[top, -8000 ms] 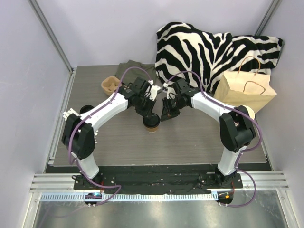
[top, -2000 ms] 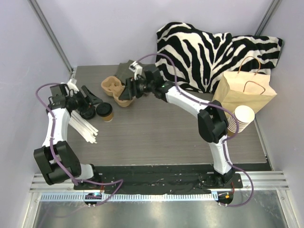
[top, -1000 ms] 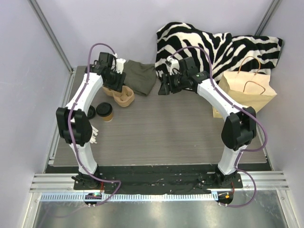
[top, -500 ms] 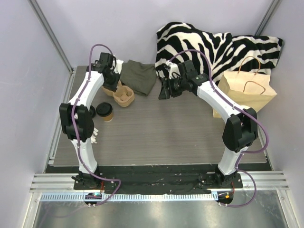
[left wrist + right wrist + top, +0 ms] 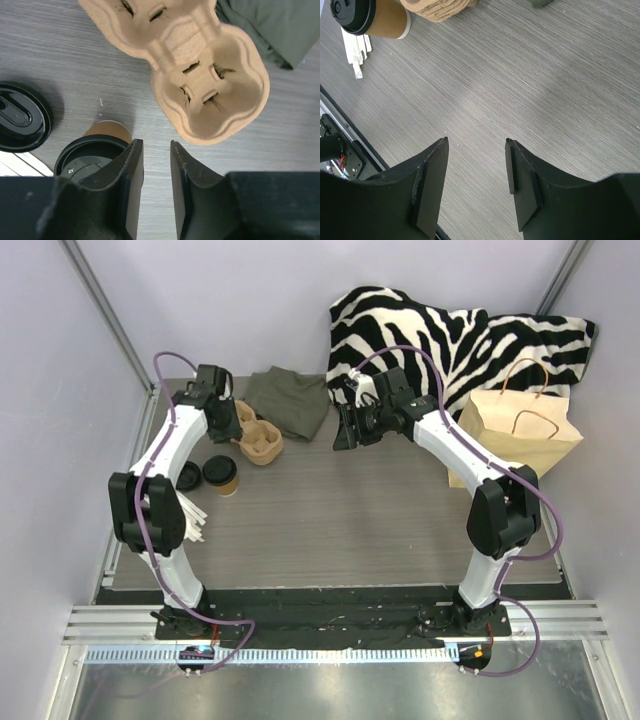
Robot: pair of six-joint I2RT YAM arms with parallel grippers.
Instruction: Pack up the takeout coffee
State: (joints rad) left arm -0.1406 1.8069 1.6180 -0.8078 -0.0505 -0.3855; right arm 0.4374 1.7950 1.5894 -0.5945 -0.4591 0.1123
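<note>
The takeout coffee [image 5: 222,473] is a small brown paper cup with a black lid, standing at the table's left. It also shows in the left wrist view [image 5: 90,155] and the right wrist view [image 5: 380,15]. My left gripper [image 5: 231,426] hovers just above it, beside the moulded pulp cup carrier [image 5: 258,441]. In its own view the left gripper [image 5: 156,150] has its fingers a little apart, with only table between them. My right gripper [image 5: 345,430] is open and empty over the table's middle back. In its own view the right gripper [image 5: 476,142] has only bare table between its fingers.
A loose black lid [image 5: 187,476] lies left of the cup, with white stirrers [image 5: 190,515] in front of it. An olive cloth [image 5: 291,400] lies behind the carrier. A kraft paper bag [image 5: 515,430] stands at the right, before a zebra-print cloth [image 5: 430,340].
My left arm has swung leftward, its gripper now by the carrier. The right arm has risen and shifted a little. The cup has moved from the table's centre to its left; the carrier has not moved.
</note>
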